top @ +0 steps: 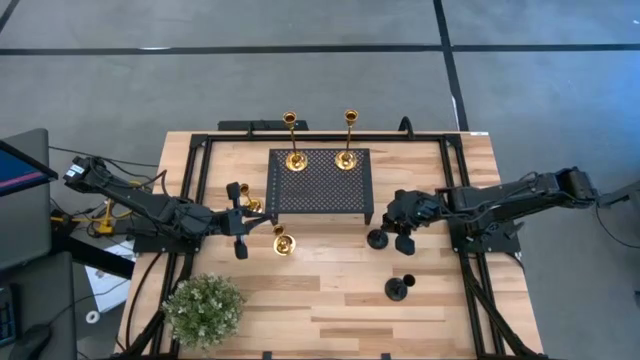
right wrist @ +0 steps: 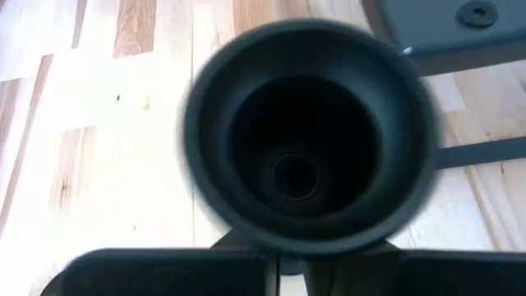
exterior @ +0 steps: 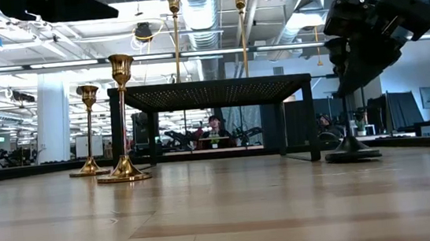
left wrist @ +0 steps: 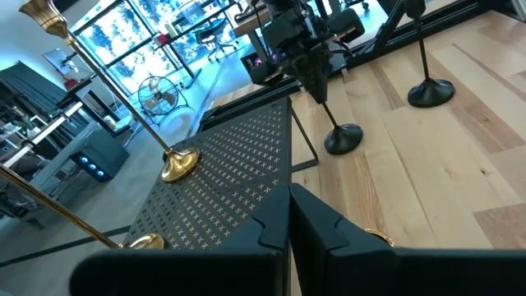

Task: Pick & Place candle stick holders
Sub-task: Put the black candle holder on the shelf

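Two tall gold candle stick holders (top: 294, 159) (top: 346, 158) stand on the black perforated stand (top: 320, 190). The right gripper (top: 393, 234) is closed around the stem of a black candle stick holder (top: 378, 239) just beside the stand's corner. The left gripper (top: 239, 218) is closed, empty, between two short gold holders (top: 283, 243) (top: 250, 203). A second black holder (top: 398, 289) stands apart.

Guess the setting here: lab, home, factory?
Likely an open-plan office or robotics lab: exposed ceiling ducts, a person at a desk beyond the table, a monitor by the wooden table, on grey floor.
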`<action>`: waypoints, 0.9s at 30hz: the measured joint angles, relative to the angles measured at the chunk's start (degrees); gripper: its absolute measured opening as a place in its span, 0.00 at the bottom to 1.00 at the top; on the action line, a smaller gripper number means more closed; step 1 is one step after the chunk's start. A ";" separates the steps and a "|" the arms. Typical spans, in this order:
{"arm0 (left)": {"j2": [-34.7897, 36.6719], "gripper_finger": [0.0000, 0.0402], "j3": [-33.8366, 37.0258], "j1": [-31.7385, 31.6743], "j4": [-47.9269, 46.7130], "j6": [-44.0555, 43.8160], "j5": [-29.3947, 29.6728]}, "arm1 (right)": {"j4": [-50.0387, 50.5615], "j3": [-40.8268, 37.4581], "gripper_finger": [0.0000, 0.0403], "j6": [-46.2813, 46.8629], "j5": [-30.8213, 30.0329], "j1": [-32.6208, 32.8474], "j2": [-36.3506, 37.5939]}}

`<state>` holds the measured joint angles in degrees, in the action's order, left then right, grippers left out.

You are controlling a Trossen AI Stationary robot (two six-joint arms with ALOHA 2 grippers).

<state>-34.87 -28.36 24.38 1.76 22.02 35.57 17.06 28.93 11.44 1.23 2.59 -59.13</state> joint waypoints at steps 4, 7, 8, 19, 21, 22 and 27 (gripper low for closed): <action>0.00 0.02 0.00 -0.01 0.00 -0.02 0.00 | 0.42 0.07 0.03 3.21 0.48 0.02 0.63; 0.00 0.02 0.00 0.00 0.00 0.00 0.00 | 2.35 1.66 0.02 6.88 1.26 0.22 1.45; 0.00 0.02 0.00 -0.02 0.00 -0.02 0.00 | 2.73 2.57 0.01 7.08 1.71 0.55 1.75; 0.00 0.02 0.00 -0.02 0.00 -0.02 0.00 | 9.76 17.09 0.01 6.64 1.92 5.46 1.08; -0.01 0.02 0.00 -0.02 -0.03 -0.02 0.00 | 9.95 19.70 0.00 6.10 1.90 5.47 0.15; -0.02 0.01 0.00 -0.02 -0.03 -0.01 0.00 | 10.81 20.84 0.00 5.57 1.84 5.25 -0.32; -0.02 0.02 0.00 0.00 -0.02 -0.02 0.00 | 12.05 26.33 0.00 1.83 1.77 3.76 -3.97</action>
<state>-34.89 -28.36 24.38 1.74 22.00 35.57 29.11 55.26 13.27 3.01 6.35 -63.10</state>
